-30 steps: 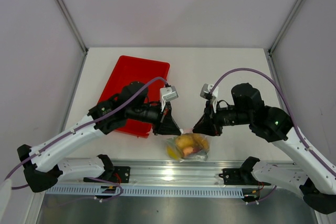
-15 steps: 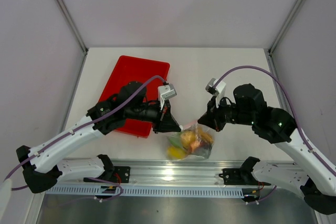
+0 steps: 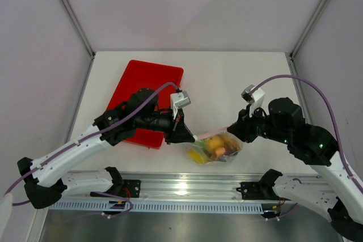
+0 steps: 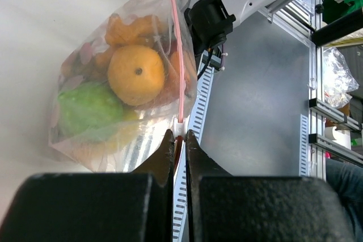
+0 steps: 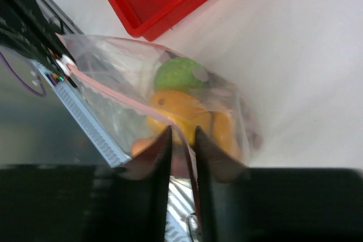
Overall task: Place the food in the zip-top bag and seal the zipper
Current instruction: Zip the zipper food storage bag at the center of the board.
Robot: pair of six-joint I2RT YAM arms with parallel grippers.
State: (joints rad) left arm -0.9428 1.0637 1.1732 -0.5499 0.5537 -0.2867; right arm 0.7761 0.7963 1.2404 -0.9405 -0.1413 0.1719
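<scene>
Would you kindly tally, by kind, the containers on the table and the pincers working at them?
Zip-top bag: 1
Red tray: 1
Pincers: 2 (left pincer, right pincer)
Total: 4

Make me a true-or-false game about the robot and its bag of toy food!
1. The food is inside the zip-top bag. True.
2. The bag lies in the red tray. False: it is outside the tray, by the near edge of the white table.
3. The left pincer and the right pincer each pinch one end of the pink zipper. True.
4. The orange fruit sits outside the bag. False: it is inside, next to the green lime.
5. The left pincer is wide open. False: it is shut on the zipper.
</scene>
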